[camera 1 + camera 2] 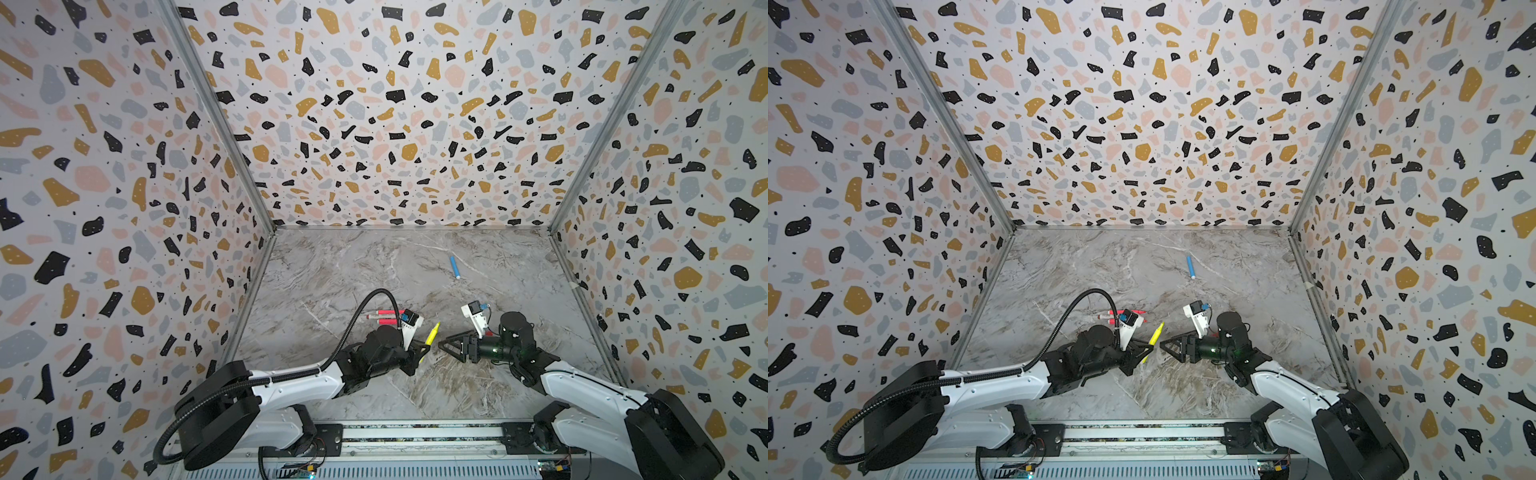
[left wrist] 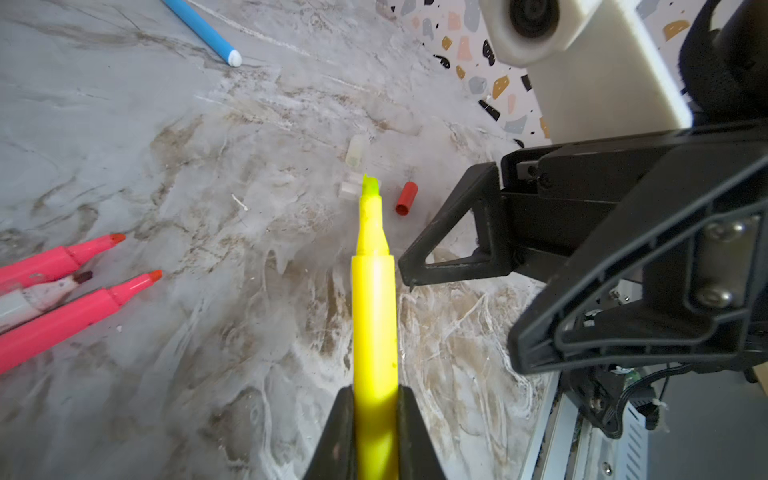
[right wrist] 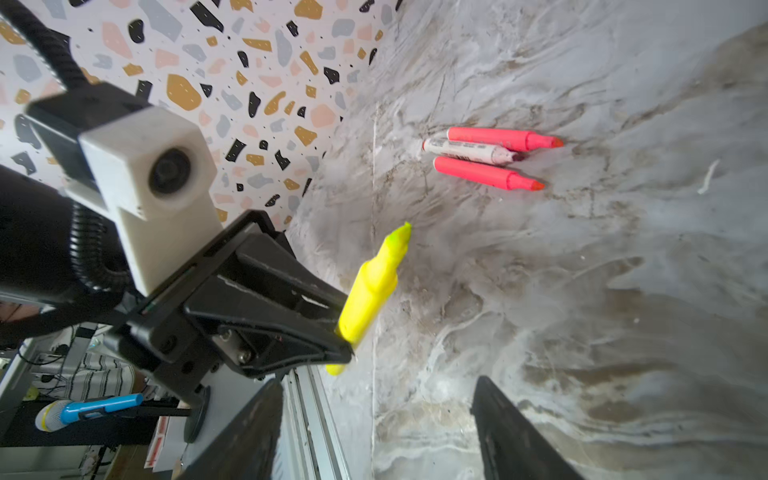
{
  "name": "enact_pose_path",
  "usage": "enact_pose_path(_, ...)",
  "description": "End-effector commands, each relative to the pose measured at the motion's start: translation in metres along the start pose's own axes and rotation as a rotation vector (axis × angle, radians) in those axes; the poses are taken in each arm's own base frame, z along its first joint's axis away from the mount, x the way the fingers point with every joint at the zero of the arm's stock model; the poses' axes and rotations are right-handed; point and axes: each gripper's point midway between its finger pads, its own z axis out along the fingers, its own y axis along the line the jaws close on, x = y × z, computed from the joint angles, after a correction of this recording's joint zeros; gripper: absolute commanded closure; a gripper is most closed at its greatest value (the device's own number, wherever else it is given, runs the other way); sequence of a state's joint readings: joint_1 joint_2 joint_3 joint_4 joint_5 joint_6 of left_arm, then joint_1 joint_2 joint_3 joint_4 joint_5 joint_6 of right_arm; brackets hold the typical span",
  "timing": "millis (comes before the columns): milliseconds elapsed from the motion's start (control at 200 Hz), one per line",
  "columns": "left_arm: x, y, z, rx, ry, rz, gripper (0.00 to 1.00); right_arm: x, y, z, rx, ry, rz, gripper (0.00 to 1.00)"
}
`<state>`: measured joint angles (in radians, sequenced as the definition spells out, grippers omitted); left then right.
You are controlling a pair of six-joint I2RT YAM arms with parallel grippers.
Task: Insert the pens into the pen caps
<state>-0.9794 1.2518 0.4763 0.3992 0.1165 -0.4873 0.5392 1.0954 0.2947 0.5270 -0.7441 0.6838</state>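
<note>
My left gripper (image 2: 376, 392) is shut on a yellow pen (image 2: 374, 311), held above the table with its bare tip pointing away from the arm; both top views show the yellow pen (image 1: 432, 333) (image 1: 1155, 336). My right gripper (image 3: 378, 384) is open and empty, its tips facing the left gripper (image 1: 424, 351) a short gap away. A stubby red pen cap (image 2: 406, 198) lies on the table beyond the pen's tip. Two pink pens (image 3: 498, 138) (image 3: 482, 172) lie with a white pen (image 3: 465, 150) between them. A blue pen (image 1: 454, 266) lies further back.
Two small clear caps (image 2: 356, 151) (image 2: 349, 189) lie near the red one. The marble table (image 1: 353, 270) is boxed in by patterned walls (image 1: 124, 208) on three sides. A metal rail (image 1: 415, 432) runs along the front edge.
</note>
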Motion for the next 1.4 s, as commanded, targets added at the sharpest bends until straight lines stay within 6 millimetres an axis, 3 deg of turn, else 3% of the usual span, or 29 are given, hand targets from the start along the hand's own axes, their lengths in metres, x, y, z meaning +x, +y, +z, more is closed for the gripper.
enact_pose_path(0, -0.015, -0.015, -0.006, 0.076, -0.083, -0.027, 0.89, -0.024, 0.022, 0.006, -0.073, -0.056, -0.027, 0.29)
enact_pose_path(390, -0.016, -0.026, -0.010, 0.141, -0.102, -0.035, 0.89, -0.025, 0.038, 0.031, -0.130, -0.032, -0.036, 0.42)
enact_pose_path(496, -0.014, -0.026, -0.010, 0.149, -0.098, -0.033, 0.89, -0.027, 0.038, 0.033, -0.120, -0.035, -0.039, 0.59)
enact_pose_path(831, -0.014, -0.029, -0.011, 0.165, -0.099, -0.032, 0.84, -0.035, 0.041, 0.032, -0.114, -0.057, -0.049, 0.92)
enact_pose_path(1031, -0.008, -0.036, -0.008, 0.207, -0.060, -0.030, 0.70, -0.040, 0.044, 0.030, -0.095, -0.061, -0.081, 0.96)
enact_pose_path(1397, -0.007, -0.043, -0.009, 0.247, -0.052, -0.034, 0.73, -0.044, 0.053, 0.031, -0.113, -0.039, -0.122, 0.95)
